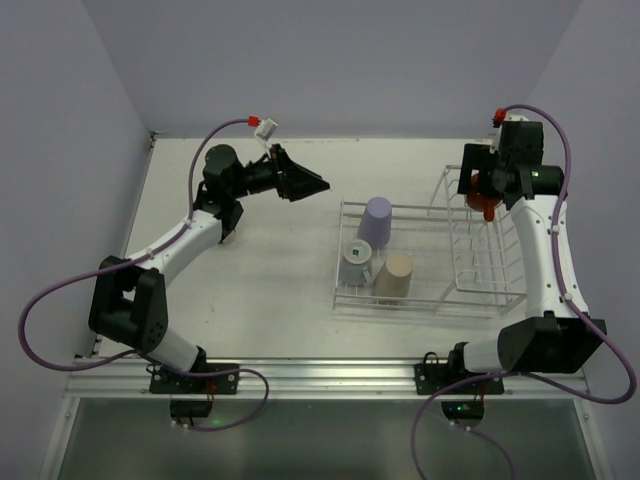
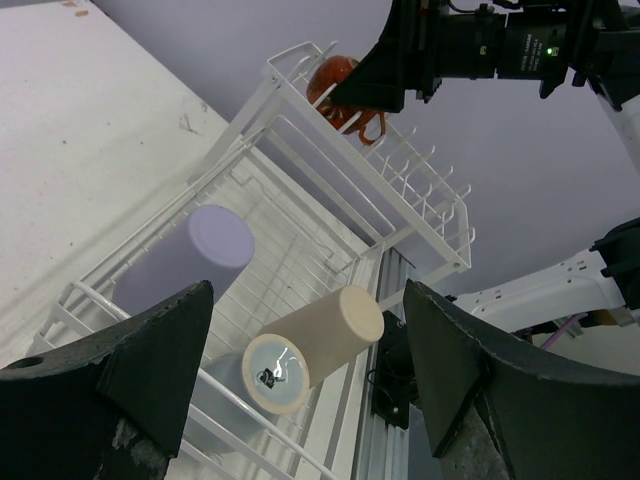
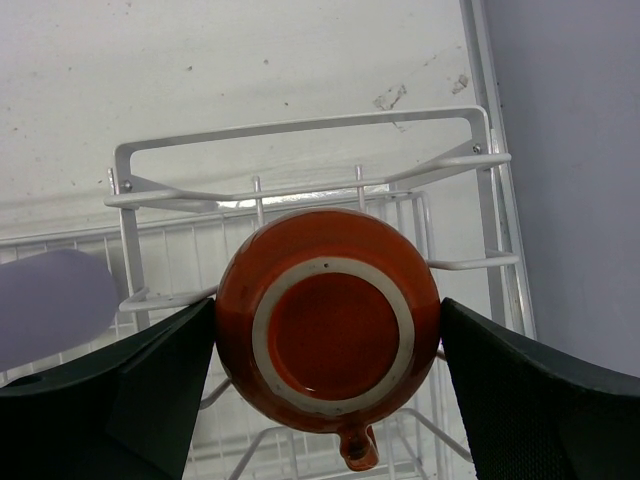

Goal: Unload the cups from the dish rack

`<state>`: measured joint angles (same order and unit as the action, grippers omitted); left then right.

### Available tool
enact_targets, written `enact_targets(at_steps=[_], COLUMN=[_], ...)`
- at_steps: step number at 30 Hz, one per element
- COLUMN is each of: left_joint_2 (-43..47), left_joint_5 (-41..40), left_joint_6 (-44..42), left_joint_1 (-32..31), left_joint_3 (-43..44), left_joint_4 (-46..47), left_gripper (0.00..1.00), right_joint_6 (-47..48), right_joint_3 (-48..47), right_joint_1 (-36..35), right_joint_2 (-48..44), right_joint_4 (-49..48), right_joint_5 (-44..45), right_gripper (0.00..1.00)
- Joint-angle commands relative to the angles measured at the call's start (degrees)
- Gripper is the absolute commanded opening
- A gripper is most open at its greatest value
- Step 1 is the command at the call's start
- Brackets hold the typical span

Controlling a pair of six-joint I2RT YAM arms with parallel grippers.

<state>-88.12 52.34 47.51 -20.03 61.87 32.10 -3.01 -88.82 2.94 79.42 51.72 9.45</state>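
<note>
- While the right gripper (image 3: 326, 305) hangs over the taller basket end of the dish rack (image 3: 300, 127), its jaws stand wide apart on either side of the orange-red mug (image 3: 330, 340).
- That mug sits base up in the basket, handle out to the side; whether the fingers (image 3: 150, 380) touch it I cannot tell.
- In the low tray of the rack stand three cups: the lavender tumbler (image 1: 378, 220) at the far side, and the beige tumbler (image 1: 394, 276) and blue-grey cup (image 1: 357, 262) side by side at the near side, the blue-grey cup base up.
- Above the table (image 1: 250, 280), left of the rack and apart from it, the left gripper (image 2: 308, 292) points toward the tray, jaws apart, holding nothing.
</note>
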Motion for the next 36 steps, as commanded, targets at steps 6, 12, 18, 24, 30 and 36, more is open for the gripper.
enact_targets(at_steps=[6,12,18,24,30,36], left_joint_2=[-0.39,-0.30,-0.30,-0.39,-0.30,-0.21], left_joint_5=[1.19,1.36,1.36,1.45,1.45,1.45], left_joint_6=[-0.40,-0.22,-0.13,-0.05,-0.05,0.31], left_joint_1=[-0.36,-0.36,-0.36,-0.36,-0.36,-0.36], left_joint_3=[-0.17,-0.08,0.01,0.01,-0.08,0.01], left_joint_4=[2.71,2.71,2.80,2.88,2.71,2.71], left_gripper=[0.81,0.81,0.81,0.81,0.81,0.81], right_joint_6=[-0.16,0.19,0.98,0.90,-0.16,-1.21], right_joint_3=[0.22,0.57,0.84,1.36,1.72,2.51], right_joint_1=[-0.04,-0.04,-0.04,-0.04,0.05,0.14], right_joint_2=[0.56,1.26,1.97,2.76,3.29,2.85], right_joint_4=[-1.19,-0.92,-0.31,-0.04,0.48,0.48], right_joint_5=[-0.40,0.21,1.44,0.48,-0.84,-2.60], right_gripper=[0.92,0.92,0.91,0.68,0.41,0.02])
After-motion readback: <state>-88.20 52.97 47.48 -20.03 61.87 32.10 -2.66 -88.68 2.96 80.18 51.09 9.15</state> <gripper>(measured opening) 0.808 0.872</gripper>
